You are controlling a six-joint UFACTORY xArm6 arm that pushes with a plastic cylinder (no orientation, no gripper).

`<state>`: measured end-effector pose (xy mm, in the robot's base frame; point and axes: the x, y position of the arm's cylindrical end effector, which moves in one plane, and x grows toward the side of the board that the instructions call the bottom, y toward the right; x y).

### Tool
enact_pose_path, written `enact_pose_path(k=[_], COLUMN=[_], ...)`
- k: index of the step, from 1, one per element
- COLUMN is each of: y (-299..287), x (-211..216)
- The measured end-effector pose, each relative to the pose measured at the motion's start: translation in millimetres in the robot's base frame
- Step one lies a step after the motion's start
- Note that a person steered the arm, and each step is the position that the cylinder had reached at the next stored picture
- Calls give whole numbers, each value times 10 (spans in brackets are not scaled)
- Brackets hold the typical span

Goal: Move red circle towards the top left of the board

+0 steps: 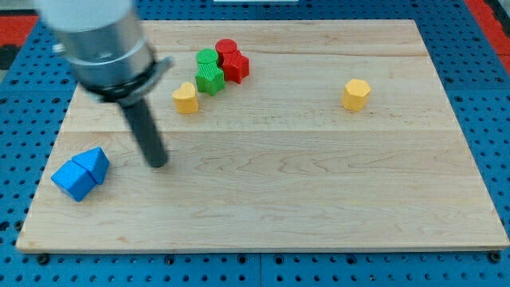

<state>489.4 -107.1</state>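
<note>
The red circle (226, 48) sits near the view's top, left of centre, touching a red star-shaped block (236, 66) just below it. Two green blocks lie to its left: one (207, 57) beside it and one (210, 78) lower down. My tip (158, 163) rests on the board well below and to the left of this cluster, apart from every block. A yellow heart-shaped block (186, 98) lies between my tip and the cluster.
Two blue blocks, a cube (73, 180) and a triangle (96, 162), touch each other at the view's lower left, left of my tip. A yellow hexagonal block (356, 93) stands alone on the right. The wooden board (319, 183) lies on a blue pegboard.
</note>
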Motion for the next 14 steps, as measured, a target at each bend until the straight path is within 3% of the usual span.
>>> enact_pose_path(k=[1,4,7,8,9,12,13,14], y=[1073,1112,483,149,497,-637,-281,-551], x=[-327,-1788,-2372,-2421,-1919,-2666,-2246,-2150])
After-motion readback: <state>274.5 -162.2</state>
